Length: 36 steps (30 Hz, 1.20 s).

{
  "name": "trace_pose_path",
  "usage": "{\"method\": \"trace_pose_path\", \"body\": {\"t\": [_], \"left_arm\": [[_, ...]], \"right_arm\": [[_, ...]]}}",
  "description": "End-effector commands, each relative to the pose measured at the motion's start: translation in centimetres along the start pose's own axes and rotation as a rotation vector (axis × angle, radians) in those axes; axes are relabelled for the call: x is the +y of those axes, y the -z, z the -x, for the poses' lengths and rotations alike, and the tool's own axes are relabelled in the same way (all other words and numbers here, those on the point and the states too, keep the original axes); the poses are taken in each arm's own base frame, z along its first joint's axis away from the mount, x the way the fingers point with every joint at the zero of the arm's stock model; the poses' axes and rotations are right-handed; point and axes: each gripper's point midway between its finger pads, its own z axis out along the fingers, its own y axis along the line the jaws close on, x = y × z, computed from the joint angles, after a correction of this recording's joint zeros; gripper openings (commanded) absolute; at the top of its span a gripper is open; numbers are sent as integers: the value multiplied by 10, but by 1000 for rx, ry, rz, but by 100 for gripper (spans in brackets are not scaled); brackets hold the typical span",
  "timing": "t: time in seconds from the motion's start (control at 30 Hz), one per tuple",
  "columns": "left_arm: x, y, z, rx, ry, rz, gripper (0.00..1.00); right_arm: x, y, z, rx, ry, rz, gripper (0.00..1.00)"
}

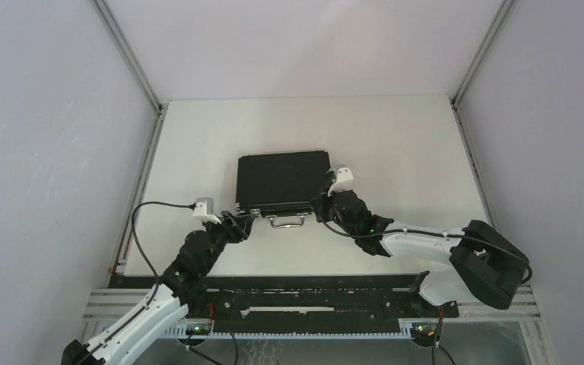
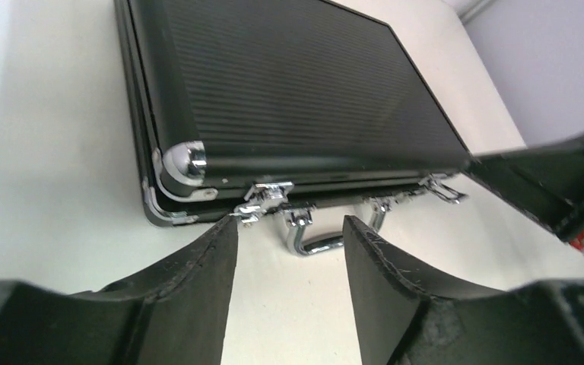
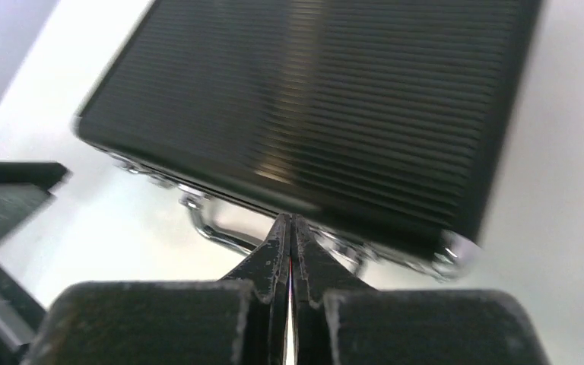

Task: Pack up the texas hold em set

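The black ribbed briefcase (image 1: 281, 181) of the texas hold em set lies flat on the table with its lid down and its metal handle (image 1: 289, 221) facing the arms. My left gripper (image 1: 242, 223) is open at the case's front left. In the left wrist view its fingertips (image 2: 290, 224) stand apart just before the left latch (image 2: 268, 194) and the handle (image 2: 327, 239), holding nothing. My right gripper (image 1: 321, 205) is shut at the front right. In the right wrist view its closed tips (image 3: 290, 220) meet the front edge of the case (image 3: 334, 99), beside the handle (image 3: 213, 232).
The white table (image 1: 395, 152) is walled by grey panels on both sides and at the back. A black rail (image 1: 312, 293) runs along the near edge. The right arm (image 2: 555, 182) shows at the right of the left wrist view.
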Motion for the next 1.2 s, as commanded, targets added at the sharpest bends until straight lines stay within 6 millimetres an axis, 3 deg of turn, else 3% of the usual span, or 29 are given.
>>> {"method": "trace_pose_path", "body": {"t": [0.0, 0.1, 0.33, 0.5, 0.57, 0.77, 1.17], "left_arm": [[-16, 7, -13, 11, 102, -120, 60], [-8, 8, -21, 2, 139, -104, 63], [2, 10, -23, -34, 192, -78, 69], [5, 12, -19, -41, 205, -50, 70], [7, 12, -17, -51, 218, -38, 70], [4, 13, -10, -75, 236, -48, 70], [10, 14, -11, -76, 221, -23, 70]], "right_arm": [[60, -15, 38, -71, -43, 206, 3], [72, -25, 24, -28, -28, 220, 4], [101, -16, -2, 2, -29, 268, 57], [108, -13, -16, -4, -175, 247, 85], [108, -15, -20, -27, -247, 222, 92], [93, -20, -25, -142, -445, 151, 94], [87, -28, -8, -231, -496, 227, 95]]}}
